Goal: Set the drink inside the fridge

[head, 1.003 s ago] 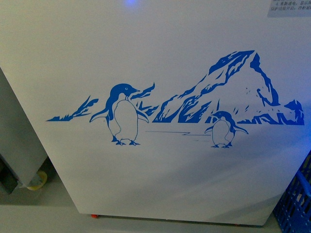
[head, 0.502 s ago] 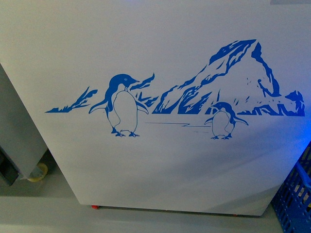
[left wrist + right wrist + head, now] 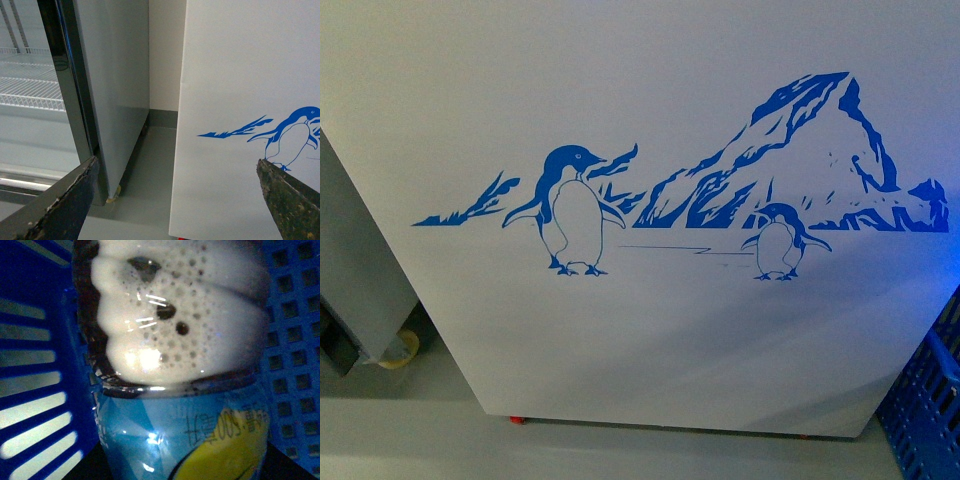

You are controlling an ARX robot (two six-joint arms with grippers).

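Across the front view, the fridge (image 3: 670, 380) shows its penguin-printed wall, a blue basket (image 3: 932, 400) beside it. Left wrist: the left gripper (image 3: 176, 162) hangs spread, empty, likely free to open it. Right wrist: the foamy drink bottle (image 3: 180, 340) sits inside that basket; the right gripper's hold cannot be told.

Your left gripper (image 3: 176, 162) spread wide, its two dark, scuffed fingers (image 3: 65, 200) at either side of the wrist view, nothing gripped between them — your right gripper showing at the bottom of its own wrist view

blue crate (image 3: 928, 405) and glass-door cabinet (image 3: 112, 75) on grey floor (image 3: 150, 165).
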